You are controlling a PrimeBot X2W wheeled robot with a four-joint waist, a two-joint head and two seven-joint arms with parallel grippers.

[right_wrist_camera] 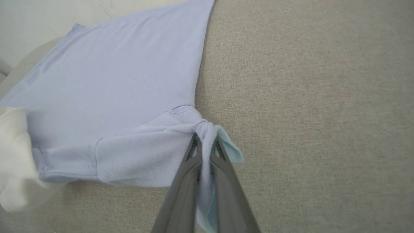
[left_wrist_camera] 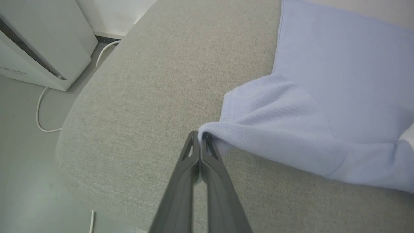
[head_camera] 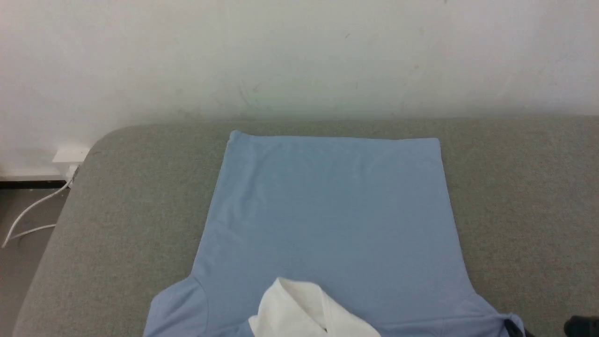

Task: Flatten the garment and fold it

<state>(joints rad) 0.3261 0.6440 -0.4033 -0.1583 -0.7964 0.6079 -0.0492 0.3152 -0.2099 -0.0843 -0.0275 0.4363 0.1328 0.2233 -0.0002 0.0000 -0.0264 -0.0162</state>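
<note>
Your left gripper (left_wrist_camera: 200, 138) and right gripper (right_wrist_camera: 205, 143) each pinch the soft, knit blue garment (head_camera: 327, 210), spread flat on the rough grey cushion (head_camera: 117, 210).

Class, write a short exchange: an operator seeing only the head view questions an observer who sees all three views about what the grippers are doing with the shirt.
Operator: The garment lies spread flat. What is the left gripper doing?
Observer: It is shut on the tip of the sleeve on the robot's left.
Operator: And the right gripper?
Observer: Shut on the other sleeve's bunched hem, with cloth pinched right at its tips.
</note>
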